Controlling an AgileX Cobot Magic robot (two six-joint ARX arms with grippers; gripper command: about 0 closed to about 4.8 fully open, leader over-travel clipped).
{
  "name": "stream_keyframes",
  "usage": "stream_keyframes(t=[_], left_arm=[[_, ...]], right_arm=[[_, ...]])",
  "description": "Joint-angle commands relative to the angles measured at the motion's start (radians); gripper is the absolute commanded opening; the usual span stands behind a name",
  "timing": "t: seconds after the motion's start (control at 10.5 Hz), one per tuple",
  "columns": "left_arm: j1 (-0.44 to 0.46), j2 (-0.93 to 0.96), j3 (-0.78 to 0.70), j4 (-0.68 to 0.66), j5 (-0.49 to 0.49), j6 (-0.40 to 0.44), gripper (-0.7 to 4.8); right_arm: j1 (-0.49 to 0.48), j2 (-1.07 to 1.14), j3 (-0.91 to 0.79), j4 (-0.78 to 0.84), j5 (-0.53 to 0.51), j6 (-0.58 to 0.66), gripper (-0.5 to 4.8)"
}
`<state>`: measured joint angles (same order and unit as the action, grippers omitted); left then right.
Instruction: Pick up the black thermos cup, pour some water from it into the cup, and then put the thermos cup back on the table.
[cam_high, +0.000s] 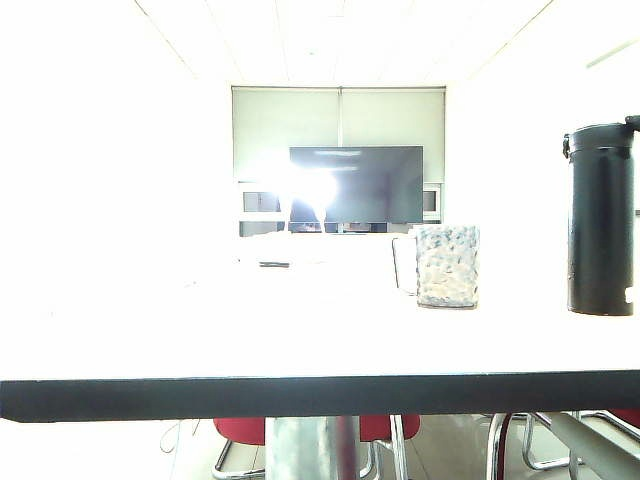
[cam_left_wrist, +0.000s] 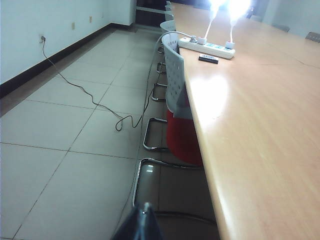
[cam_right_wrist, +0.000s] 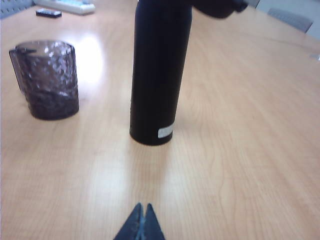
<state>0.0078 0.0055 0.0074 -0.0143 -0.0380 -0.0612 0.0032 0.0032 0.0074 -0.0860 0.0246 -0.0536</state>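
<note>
The tall matte black thermos cup (cam_right_wrist: 160, 75) stands upright on the light wood-grain desk (cam_right_wrist: 240, 150), the short dimpled grey cup (cam_right_wrist: 49, 80) nearby. The right gripper (cam_right_wrist: 140, 222) hovers before the thermos, jaws together and empty. The left gripper (cam_left_wrist: 144, 222), jaws together, hangs off the desk's edge.

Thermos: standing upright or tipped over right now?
Upright. The thermos stands on its base on the table, beside the mug, with nothing gripping it.

I saw a white power strip (cam_left_wrist: 207, 46) lying at 12 o'clock with a small black remote (cam_left_wrist: 208, 59) just beside it. A grey-backed chair (cam_left_wrist: 176, 82) stood at 10 o'clock, and a wall screen (cam_high: 356, 184) hung dark at 12.
</note>
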Motion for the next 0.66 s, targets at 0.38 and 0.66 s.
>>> stream_keyframes(t=[0.38,0.66], left_arm=[[-0.001,0.001,0.029,-0.005,-0.015,0.001,-0.05],[-0.001,0.063,0.139,0.008,-0.038,0.001,-0.06]], right_arm=[[0.0,0.0,0.064,0.07,0.004,0.055,-0.05],[-0.001,0.031,0.207,0.024,0.074,0.053,-0.05]])
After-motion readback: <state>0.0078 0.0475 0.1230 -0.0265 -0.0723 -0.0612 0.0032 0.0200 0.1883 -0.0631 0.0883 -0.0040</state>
